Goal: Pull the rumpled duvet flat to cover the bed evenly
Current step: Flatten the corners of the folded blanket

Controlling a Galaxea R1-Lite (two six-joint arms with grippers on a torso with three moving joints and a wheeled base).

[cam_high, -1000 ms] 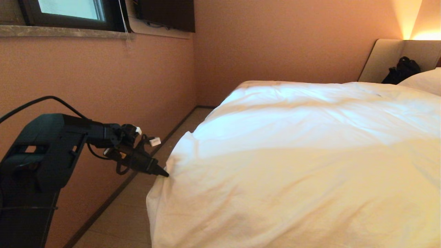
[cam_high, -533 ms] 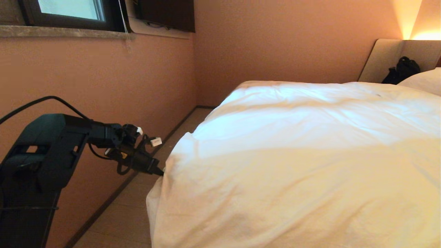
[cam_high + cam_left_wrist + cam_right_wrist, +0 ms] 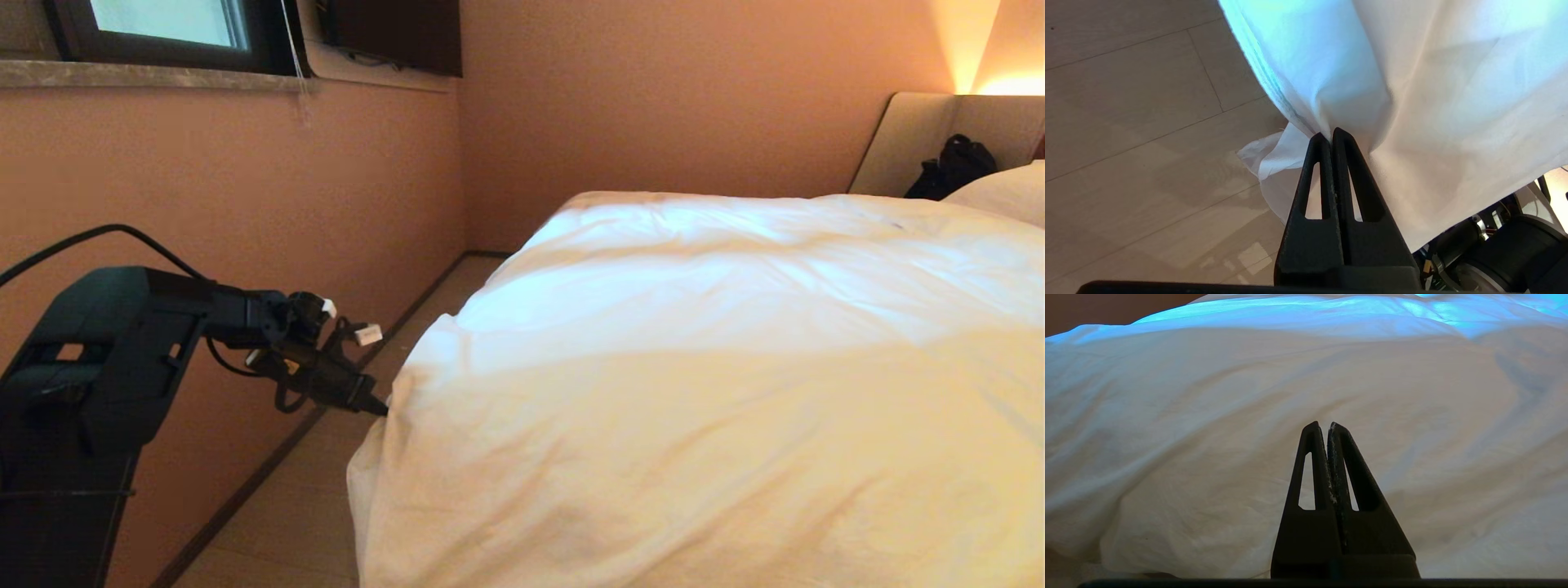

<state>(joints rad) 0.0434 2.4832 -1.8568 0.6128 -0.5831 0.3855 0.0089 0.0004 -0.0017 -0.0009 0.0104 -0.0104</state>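
- The duvet (image 3: 702, 392) is lying across the bed (image 3: 922, 139), filling the centre and right of the head view, with soft creases running over its top and its near left corner drooping towards the floor (image 3: 277, 523).
- The left hand (image 3: 382, 405) is sitting at the middle left of the head view, its tip touching the duvet's left edge.
- In the left wrist view the left hand (image 3: 1331, 134) is clenching on a fold of the duvet (image 3: 1412, 102), with the two fingers (image 3: 1314, 171) pressed together and the cloth gathering into a pinch at their tips.
- A thinner flap of white cloth (image 3: 1265, 155) is hanging below the pinched edge, over the pale floor (image 3: 1135, 122).
- The right hand (image 3: 1323, 426) is showing only in its own wrist view, clenched on nothing, its fingers pointing over the duvet (image 3: 1208, 416); whether it is touching the cloth I cannot tell.
- A white pillow (image 3: 1004, 192) is lying at the upper right of the head view, with a dark bag (image 3: 951, 167) resting against the headboard just beside it.
- A window (image 3: 163, 28) is sitting in the upper left of the head view.
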